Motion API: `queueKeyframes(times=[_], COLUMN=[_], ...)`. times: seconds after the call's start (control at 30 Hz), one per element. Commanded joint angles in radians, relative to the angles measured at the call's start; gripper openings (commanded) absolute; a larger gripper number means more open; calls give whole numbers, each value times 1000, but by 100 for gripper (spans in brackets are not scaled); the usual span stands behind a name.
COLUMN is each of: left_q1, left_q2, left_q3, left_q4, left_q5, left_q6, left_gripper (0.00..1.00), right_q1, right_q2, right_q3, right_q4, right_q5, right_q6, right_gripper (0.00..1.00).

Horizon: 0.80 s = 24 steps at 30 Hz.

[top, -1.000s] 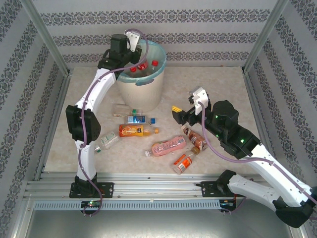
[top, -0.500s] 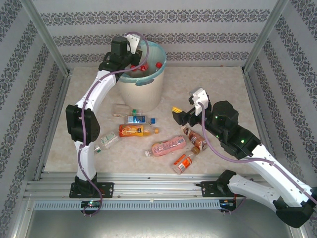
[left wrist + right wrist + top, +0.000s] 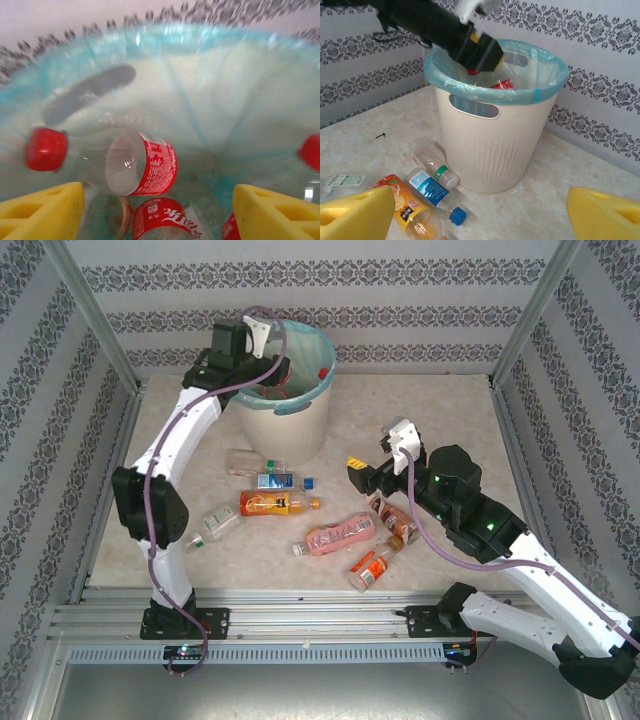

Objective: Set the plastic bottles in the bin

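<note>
My left gripper [image 3: 272, 375] hangs over the left rim of the cream bin [image 3: 290, 425], its yellow fingers [image 3: 42, 210] spread wide and open. Below them, inside the blue liner, a clear bottle with a red label and cap [image 3: 135, 165] lies loose on other red-labelled bottles [image 3: 165, 220]. Several plastic bottles lie on the table: a clear one with a green band [image 3: 250, 462], a blue-labelled one [image 3: 280, 481], an orange one [image 3: 275, 504], a pink one [image 3: 340, 535] and a brown one [image 3: 392, 520]. My right gripper [image 3: 366, 455] hovers open beside the brown bottle, holding nothing.
A small orange bottle [image 3: 372, 568] lies near the front edge and a small clear one [image 3: 215, 523] by the left arm's base. In the right wrist view the bin [image 3: 495, 135] stands against the patterned back wall, with bare table to its right.
My left gripper has opened and let go of the red-labelled bottle, which now lies in the bin. The left arm has swung a little to the left. The right arm has not moved.
</note>
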State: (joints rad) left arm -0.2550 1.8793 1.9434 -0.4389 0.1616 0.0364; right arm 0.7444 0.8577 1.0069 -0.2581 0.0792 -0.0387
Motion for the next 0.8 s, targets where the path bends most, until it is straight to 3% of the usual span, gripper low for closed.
queueKeyframes(times=[0.0,0.2,0.4,0.57,0.77], left_q1=[3,1,-12,-130,-247], left_q2=[-85,-158,-260,-353,-535], left_q3=[-4,-47,-114,-201,-486], left_q4=[39,70,86,62,148], left_q5=[20,-14,34,-17,145], left_q6=[-45,-72,-90,34,80], left_gripper=[77,74,70,70,70], right_q1=[18,24,27,24,40], right_q2=[12,20,35,96,116], right_q3=[32,41,66,103,8], right_q4=[13,7,-68,-244,-344], right_q5=[9,10,-2,-91,-289], right_q6=[8,6,16,-52,-182], right_gripper=[88,89,86,82,81])
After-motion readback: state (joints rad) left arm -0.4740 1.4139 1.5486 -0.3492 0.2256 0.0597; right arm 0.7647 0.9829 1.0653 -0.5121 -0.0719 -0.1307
